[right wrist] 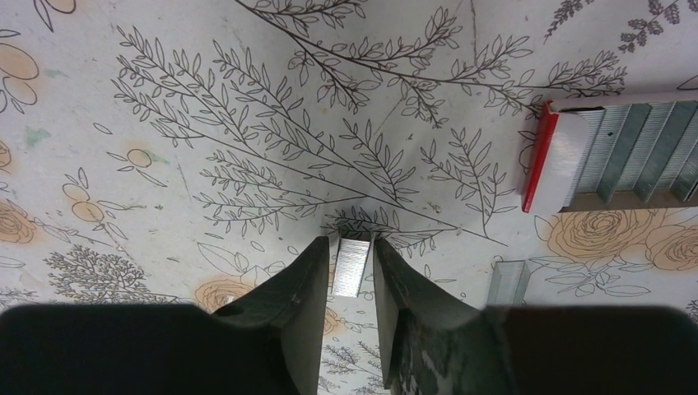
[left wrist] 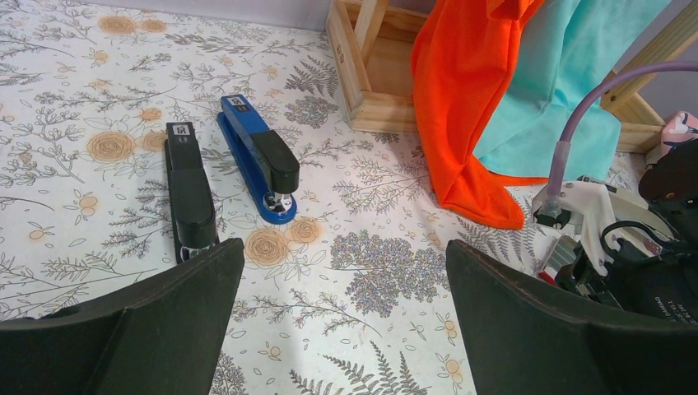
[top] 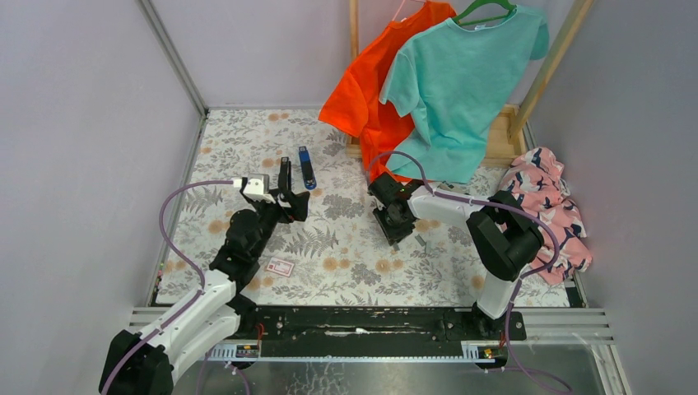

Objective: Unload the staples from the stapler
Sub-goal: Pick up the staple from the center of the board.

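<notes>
- Right tool (right wrist: 352, 247): its dark fingers closely flank a short silvery strip of staples (right wrist: 352, 267), low over the floral tabletop (right wrist: 206, 123). Whether they pinch it cannot be told. Only the right wrist view shows this.
- Left tool (left wrist: 344, 255): jaws wide apart.
- The left wrist view shows the stapler (left wrist: 191, 193), black, lying flat just beside a blue stapler (left wrist: 259, 160).

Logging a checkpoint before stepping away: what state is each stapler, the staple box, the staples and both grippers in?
black stapler: closed, untouched.
blue stapler: closed, beside it.
staple box: open, staples showing.
staple strip: between the right fingers.
left gripper: open wide, empty.
right gripper: jaws close on either side of the strip; grip unclear.
</notes>
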Tool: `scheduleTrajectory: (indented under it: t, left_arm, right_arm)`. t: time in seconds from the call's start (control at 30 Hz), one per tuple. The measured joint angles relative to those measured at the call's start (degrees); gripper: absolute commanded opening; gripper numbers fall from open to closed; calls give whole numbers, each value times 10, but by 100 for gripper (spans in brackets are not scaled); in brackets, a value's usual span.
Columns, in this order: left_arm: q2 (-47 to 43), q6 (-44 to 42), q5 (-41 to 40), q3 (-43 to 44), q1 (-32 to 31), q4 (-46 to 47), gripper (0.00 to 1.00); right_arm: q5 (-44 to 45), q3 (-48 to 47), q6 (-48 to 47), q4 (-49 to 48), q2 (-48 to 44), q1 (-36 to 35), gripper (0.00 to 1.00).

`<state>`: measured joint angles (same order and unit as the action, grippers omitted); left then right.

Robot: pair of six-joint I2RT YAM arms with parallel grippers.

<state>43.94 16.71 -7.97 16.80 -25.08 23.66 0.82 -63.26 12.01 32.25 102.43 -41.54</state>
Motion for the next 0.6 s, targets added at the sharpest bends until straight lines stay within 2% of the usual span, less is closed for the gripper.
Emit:
scheduleTrajectory:
  t: [0.6]
  left_arm:
    - [-10, 0, 0, 0, 0, -5, 100]
  right_arm:
    - [0, 3, -6, -2, 1, 1, 25]
